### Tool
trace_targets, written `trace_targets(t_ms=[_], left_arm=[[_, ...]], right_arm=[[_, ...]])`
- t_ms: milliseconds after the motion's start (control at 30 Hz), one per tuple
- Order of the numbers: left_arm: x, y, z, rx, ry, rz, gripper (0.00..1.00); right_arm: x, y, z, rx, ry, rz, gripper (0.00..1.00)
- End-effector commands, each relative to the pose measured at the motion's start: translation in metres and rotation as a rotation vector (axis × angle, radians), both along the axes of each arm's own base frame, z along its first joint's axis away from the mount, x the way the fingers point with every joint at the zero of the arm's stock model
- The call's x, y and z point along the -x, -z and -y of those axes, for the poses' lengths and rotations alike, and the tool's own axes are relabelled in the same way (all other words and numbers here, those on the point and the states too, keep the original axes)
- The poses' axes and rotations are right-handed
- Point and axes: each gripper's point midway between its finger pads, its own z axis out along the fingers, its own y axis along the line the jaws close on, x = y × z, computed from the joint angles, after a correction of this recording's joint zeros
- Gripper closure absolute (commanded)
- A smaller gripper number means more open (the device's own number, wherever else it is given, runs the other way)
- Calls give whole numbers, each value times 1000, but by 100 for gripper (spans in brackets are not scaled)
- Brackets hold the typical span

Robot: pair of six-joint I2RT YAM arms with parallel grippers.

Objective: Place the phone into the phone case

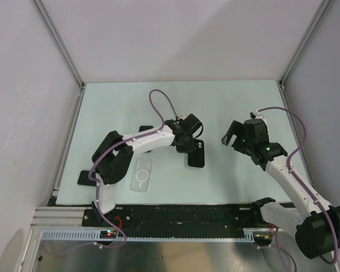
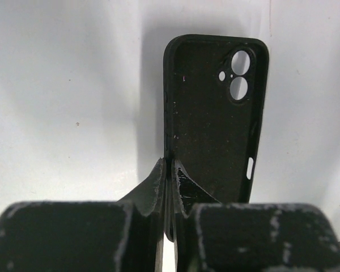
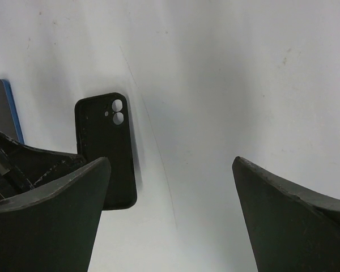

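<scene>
- Phone (image 1: 85, 177), judged to be the blue-edged black slab partly under the left arm: lies well apart from the black phone case.
- Left gripper (image 2: 169, 167) is clamped on the wall of a black case (image 2: 215, 124). Dragging it may knock the clear one.
- Right gripper (image 3: 171, 164): fingers wide apart, holding nothing.

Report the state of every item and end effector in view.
Clear phone case: lying flat, empty.
Black phone case: lying flat, open side up, empty.
Phone: lying flat, uncased.
Left end effector: closed on the black case's side wall.
Right end effector: open, empty.
</scene>
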Motion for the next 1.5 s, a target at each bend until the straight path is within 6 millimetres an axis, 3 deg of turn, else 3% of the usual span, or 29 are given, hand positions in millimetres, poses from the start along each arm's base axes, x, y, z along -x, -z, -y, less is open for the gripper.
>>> trace_targets(t_ms=[0,200,433,533,667,767,933,1067,1200,1467], left_arm=[[0,-10,-2,10,-13,32,92],[4,-8,-4,16,-17,26,87],[5,-13,-7,19,0,47,61],[-4,-27,-17,20,-3,87,52],[-36,-53,-64,9,-60,159,41],[-63,-66,-115,-34,-113,207,33],[-96,-69,-187,-134,-128,230,19],[-111,-61,-221,-195,-87,211,10],[-119,-48,-222,-194,-8,176,2],[-120,-15,-211,-176,69,87,1]], right_arm=[[-10,-18,-1,4,12,47,5],[-11,-14,-4,6,5,37,5],[-12,-13,-6,9,3,36,5],[-12,-13,-6,9,3,39,5],[-11,-14,-8,5,-3,41,5],[-11,-15,-9,2,-9,44,5],[-10,-16,-12,-1,-16,45,4],[-10,-17,-14,-2,-29,50,4],[-10,-19,-15,-6,-39,59,4],[-8,-22,-16,-9,-50,66,4]])
